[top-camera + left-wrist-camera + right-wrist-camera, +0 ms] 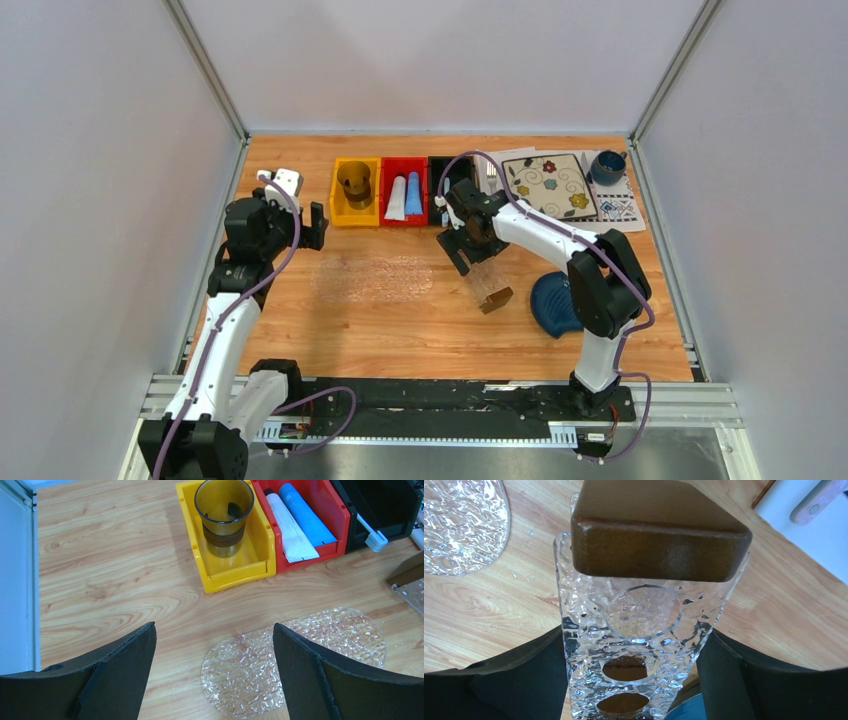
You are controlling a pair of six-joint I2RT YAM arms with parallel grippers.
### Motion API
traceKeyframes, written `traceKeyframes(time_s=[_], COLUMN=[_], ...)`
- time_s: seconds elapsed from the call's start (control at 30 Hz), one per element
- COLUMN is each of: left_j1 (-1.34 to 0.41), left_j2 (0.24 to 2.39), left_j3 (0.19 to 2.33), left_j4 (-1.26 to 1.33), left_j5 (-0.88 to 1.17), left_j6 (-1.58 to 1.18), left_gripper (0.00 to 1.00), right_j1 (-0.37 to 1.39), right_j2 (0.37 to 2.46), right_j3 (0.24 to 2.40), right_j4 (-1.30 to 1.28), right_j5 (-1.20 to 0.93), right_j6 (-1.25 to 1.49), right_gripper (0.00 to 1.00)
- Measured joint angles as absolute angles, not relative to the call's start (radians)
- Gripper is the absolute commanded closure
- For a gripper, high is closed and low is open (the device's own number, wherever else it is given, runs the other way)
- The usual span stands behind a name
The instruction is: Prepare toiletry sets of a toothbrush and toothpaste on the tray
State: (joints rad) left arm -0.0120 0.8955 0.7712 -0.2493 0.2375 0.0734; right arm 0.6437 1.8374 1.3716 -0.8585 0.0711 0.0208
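- Lower centre of the right wrist view: the right tool (636, 645) set its dark fingers (524, 680) against both long edges of the toothbrush holder, so I read it as grasping the toothbrush holder. The holder's far brown block (659, 530) filled the top of that frame.
- For this step I judged that a square, even squeeze mattered. The clear plastic looked slick, and the holder should end up flat on the tabletop (300, 320), mid-frame and close to the bins.
- The left tool (214, 630) hung released near the clear oval mat (300, 660), lower right of its view.
- Farther up, both tubes of toothpaste (295, 522) lay in the red bin (334, 510), and the toothbrush (372, 534) poked out of the black bin (395, 505).
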Motion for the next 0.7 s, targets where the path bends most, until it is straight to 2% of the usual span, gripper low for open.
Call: traceKeyframes(time_s=[0.03, 0.37, 0.5, 0.7], left_j1=[-0.012, -0.012, -0.012, -0.012], left_j2=[0.894, 0.889, 0.888, 0.883], left_j3=[0.771, 0.768, 0.764, 0.764], left_j4=[-0.249, -0.247, -0.245, -0.244], left_j5=[0.237, 0.242, 0.245, 0.245], left_j6=[0.073, 0.073, 0.075, 0.076], left_gripper=[0.06, 0.06, 0.06, 0.06], right_j1=[0.644, 0.644, 0.647, 0.661], right_j2=[1.837, 1.838, 1.838, 1.838], right_j3=[1.379, 1.396, 1.401, 1.41], right_j4=[-0.862, -0.889, -0.899, -0.899], right_j5=[0.071, 0.07, 0.068, 0.043], right_j6=[0.011, -0.089, -0.134, -0.198], right_gripper=[0.31, 0.52, 0.55, 0.54])
